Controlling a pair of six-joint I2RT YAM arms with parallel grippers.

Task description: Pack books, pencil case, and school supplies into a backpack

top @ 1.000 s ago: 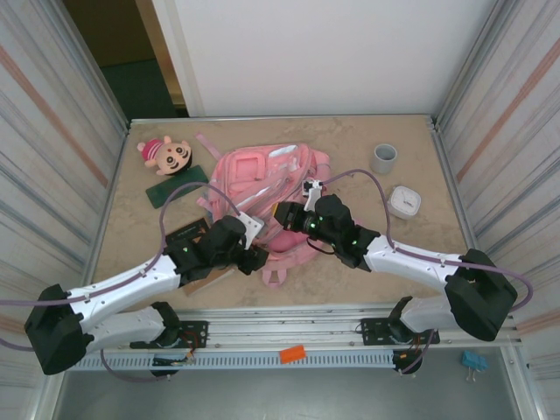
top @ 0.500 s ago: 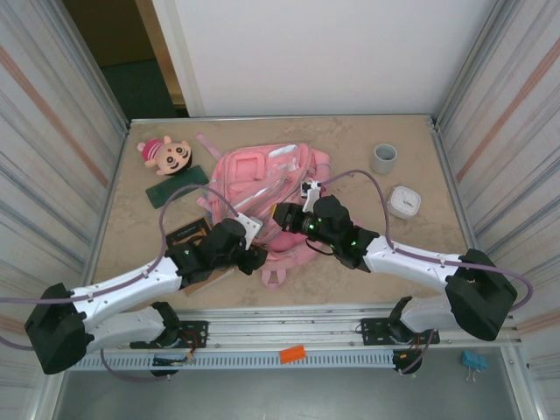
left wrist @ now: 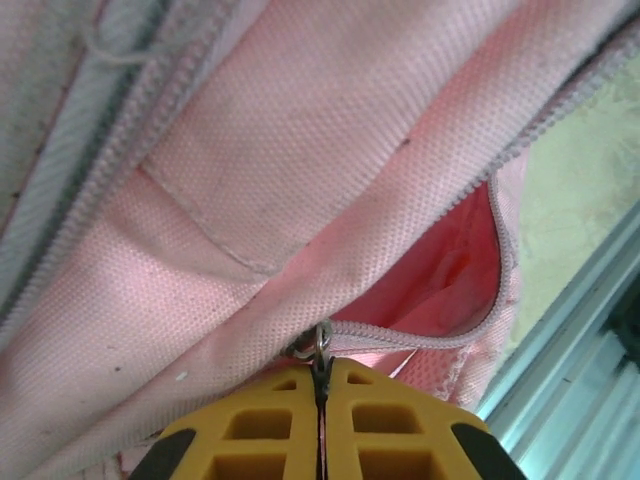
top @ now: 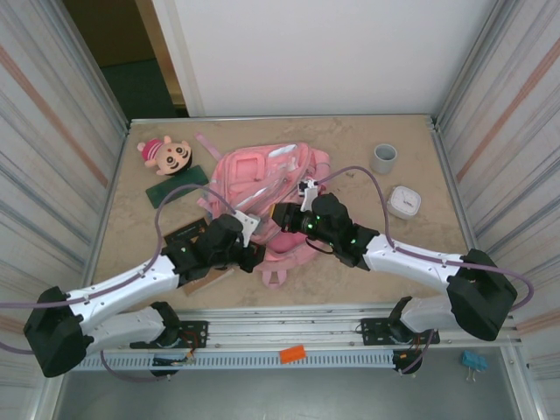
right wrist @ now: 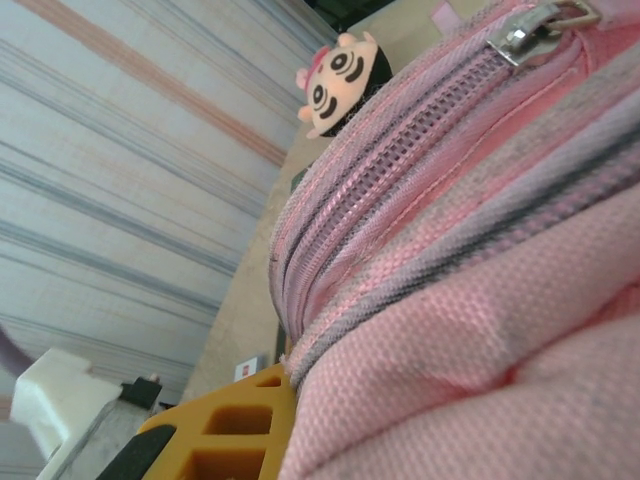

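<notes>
The pink backpack (top: pixel 262 179) lies flat mid-table. My left gripper (top: pixel 252 256) is at its near edge, shut on a metal zipper pull (left wrist: pixel 321 345); beyond the pull the zip gapes and pink lining (left wrist: pixel 455 275) shows. My right gripper (top: pixel 284 216) rests on the backpack's near right part, pink fabric (right wrist: pixel 480 330) bunched against its one visible yellow finger (right wrist: pixel 235 415). The dark green pencil case (top: pixel 175 185) lies left of the backpack. The brown book (top: pixel 186 234) sits partly under my left arm. The slim grey-blue stick is out of view.
A pink-capped plush doll (top: pixel 164 155) lies at the back left, beside the pencil case. A grey cup (top: pixel 382 157) and a small white box (top: pixel 403 201) stand right of the backpack. A small white card with a red mark (right wrist: pixel 248 368) lies on the table.
Both wrists have shifted only slightly; my left gripper has edged a little left and away, and has just closed on the zipper pull. The backpack stays in place.
</notes>
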